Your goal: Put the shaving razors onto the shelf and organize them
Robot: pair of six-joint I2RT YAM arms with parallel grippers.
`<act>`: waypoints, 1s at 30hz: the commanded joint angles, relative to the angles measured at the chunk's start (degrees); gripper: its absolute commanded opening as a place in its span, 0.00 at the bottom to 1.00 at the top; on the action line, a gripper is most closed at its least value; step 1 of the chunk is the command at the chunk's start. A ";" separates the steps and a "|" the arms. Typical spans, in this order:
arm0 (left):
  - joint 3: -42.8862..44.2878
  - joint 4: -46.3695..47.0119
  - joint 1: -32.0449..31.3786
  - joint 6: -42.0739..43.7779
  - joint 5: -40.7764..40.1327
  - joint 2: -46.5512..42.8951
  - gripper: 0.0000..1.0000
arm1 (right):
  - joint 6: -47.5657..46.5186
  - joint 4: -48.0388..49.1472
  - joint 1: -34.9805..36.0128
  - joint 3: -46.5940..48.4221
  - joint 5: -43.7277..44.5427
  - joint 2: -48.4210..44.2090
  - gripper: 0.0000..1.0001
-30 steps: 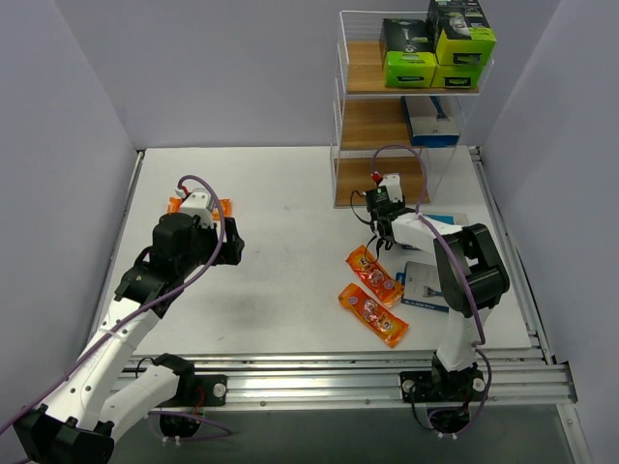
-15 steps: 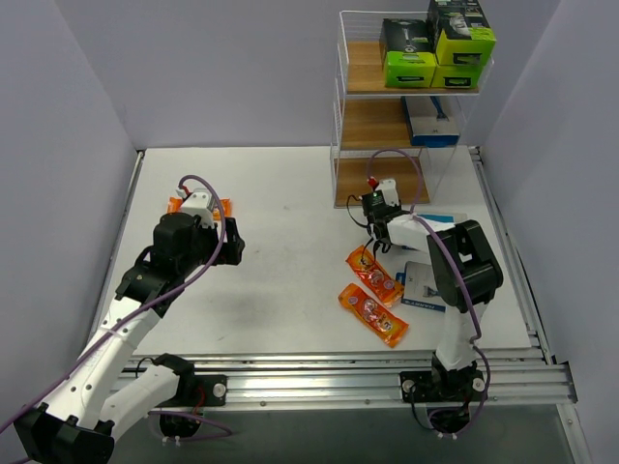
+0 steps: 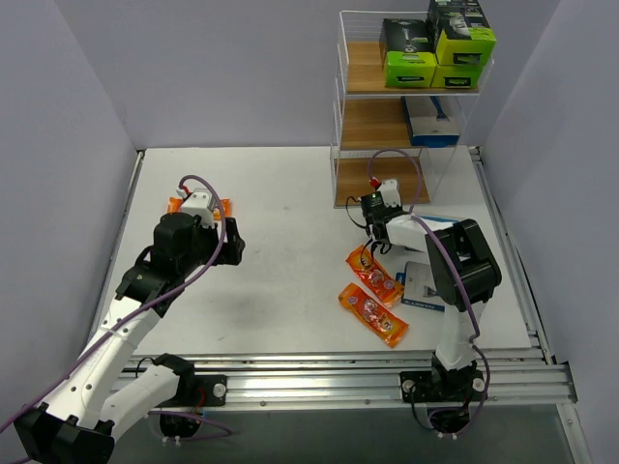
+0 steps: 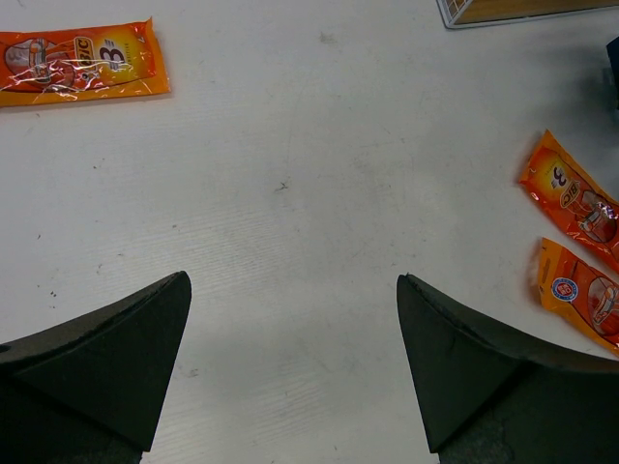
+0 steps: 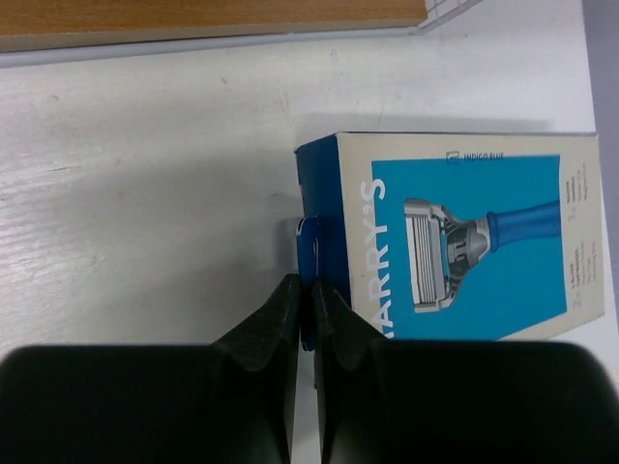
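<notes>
white worktop [image 3: 290, 193], lilac walls [image 3: 222, 68] | left jaws spread wide | right jaws pinching blue razor card [image 5: 464, 237] by its tab

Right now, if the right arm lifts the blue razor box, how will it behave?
The blue razor box looks like stiff card, so it should keep its shape. The right gripper has its jaws shut only on the thin hang tab at one edge, so the box may swing or the tab bend.

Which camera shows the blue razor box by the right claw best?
Right wrist view: the blue razor box fills it, print legible. Top view shows only a small, partly hidden piece; left wrist view misses it.
</notes>
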 commanded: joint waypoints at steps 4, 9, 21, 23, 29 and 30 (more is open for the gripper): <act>1.69 1.40 -0.39 0.66 0.39 -0.24 0.96 | 0.95 -2.72 0.12 1.22 4.74 -1.56 0.00; 1.78 1.49 -0.22 0.66 0.39 -0.59 0.97 | 1.65 -4.65 1.00 1.14 3.25 -5.59 0.00; 1.69 1.23 0.05 1.01 -0.57 -1.91 0.96 | 3.76 -13.79 15.05 4.29 -2.82 -22.47 0.00; 1.69 1.14 0.05 1.10 -0.93 -2.17 0.96 | 3.50 -14.59 16.99 5.26 -5.79 -25.02 0.00; 1.69 0.96 -0.04 1.19 -1.80 -2.79 0.96 | -0.89 -10.99 26.13 5.09 -15.55 -28.28 0.00; 1.78 0.70 -0.04 1.19 -2.76 -2.88 0.96 | -1.42 -10.11 27.36 4.74 -17.48 -28.28 0.00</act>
